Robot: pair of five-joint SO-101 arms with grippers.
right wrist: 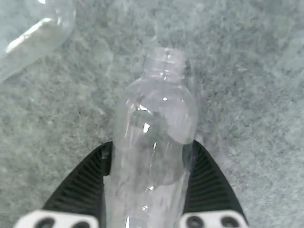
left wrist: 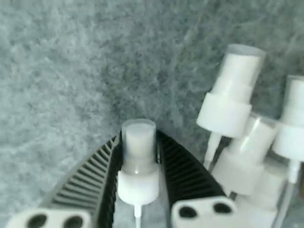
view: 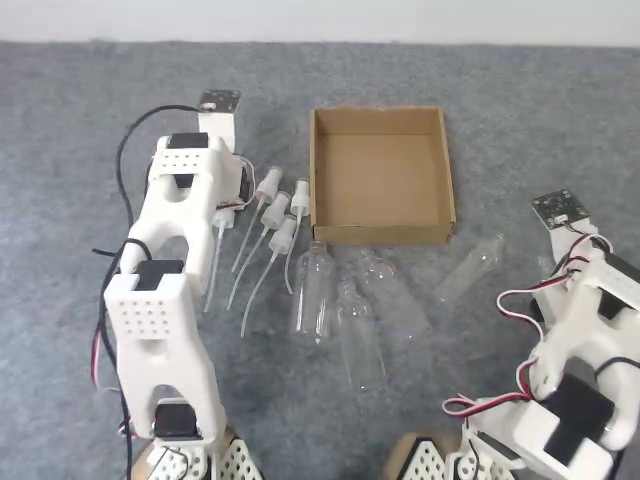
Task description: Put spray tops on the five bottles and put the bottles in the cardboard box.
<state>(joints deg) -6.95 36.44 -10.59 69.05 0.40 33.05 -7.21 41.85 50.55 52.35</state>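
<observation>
My left gripper (left wrist: 137, 135) is shut on a white spray top (left wrist: 138, 164) that lies on the grey carpet; in the high view that gripper (view: 223, 216) is left of the other spray tops (view: 278, 210), and the held top's tube trails toward the arm's base. My right gripper (right wrist: 151, 146) is shut on a clear bottle (right wrist: 154, 137) without a cap, its neck pointing away from the wrist. Three clear bottles (view: 313, 285) lie in front of the open cardboard box (view: 380, 232). Another bottle (view: 470, 268) lies right of them.
More loose spray tops (left wrist: 230, 99) lie close beside the left gripper, their tubes overlapping. A second bottle (right wrist: 33, 33) lies near the right gripper. Grey carpet covers the whole table. The right arm (view: 580, 330) sits at the lower right.
</observation>
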